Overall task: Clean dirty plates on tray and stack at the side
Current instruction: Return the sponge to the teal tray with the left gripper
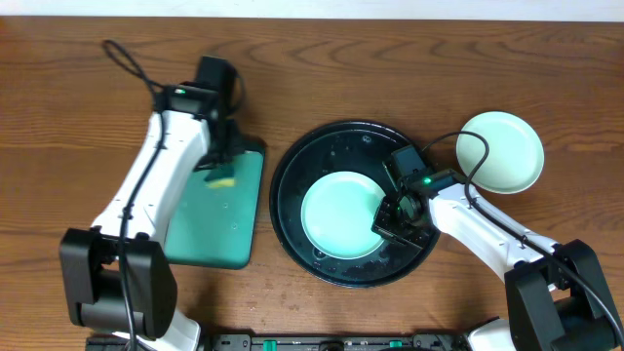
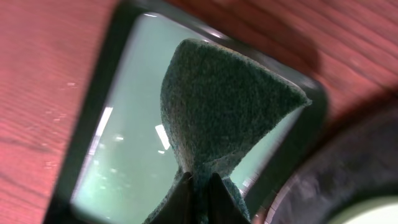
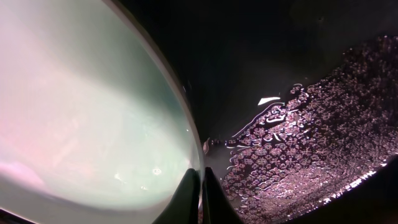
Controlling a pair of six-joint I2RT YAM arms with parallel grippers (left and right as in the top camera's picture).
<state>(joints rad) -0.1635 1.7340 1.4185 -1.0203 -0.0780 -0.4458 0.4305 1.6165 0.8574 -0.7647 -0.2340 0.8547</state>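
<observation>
My left gripper (image 2: pixel 199 186) is nearly shut, pinching the sponge (image 2: pixel 217 106) above the green tray (image 1: pixel 210 234); my right gripper (image 3: pixel 201 188) is narrow, clamped on the rim of the mint plate (image 1: pixel 341 214), which lies in the wet black tray (image 1: pixel 283 185); fingertips in view near the frame edge; a second plate (image 1: pixel 499 151) sits on the table (image 1: pixel 390 68) just right of the black tray; whether anything lies under it, cannot tell.
</observation>
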